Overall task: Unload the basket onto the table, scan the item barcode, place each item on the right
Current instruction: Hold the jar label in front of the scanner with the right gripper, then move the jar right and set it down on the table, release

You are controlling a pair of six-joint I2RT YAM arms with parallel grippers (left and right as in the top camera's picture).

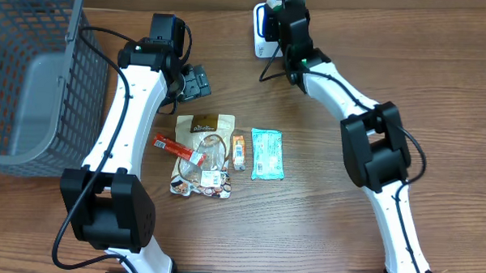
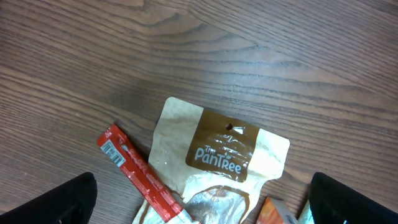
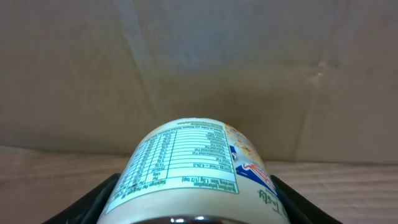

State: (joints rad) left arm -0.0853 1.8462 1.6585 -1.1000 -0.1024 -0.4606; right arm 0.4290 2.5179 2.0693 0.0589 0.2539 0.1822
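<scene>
The item in hand is a cream jar (image 3: 186, 162) with a nutrition table and a blue-and-red label, lying sideways. My right gripper (image 3: 193, 208) is shut on it, a black finger on each side, facing a cardboard wall. Seen from overhead, the right gripper (image 1: 283, 7) is at the table's far edge and the arm hides most of the jar. A white and blue device (image 1: 262, 30) sits just left of it. My left gripper (image 2: 202, 208) is open above a brown and cream Pantree pouch (image 2: 217, 149), touching nothing.
A red stick pack (image 1: 178, 148) lies across the pouch (image 1: 203, 155). An orange bar (image 1: 238, 151) and a teal packet (image 1: 267, 153) lie to its right. A grey mesh basket (image 1: 26, 72) fills the far left.
</scene>
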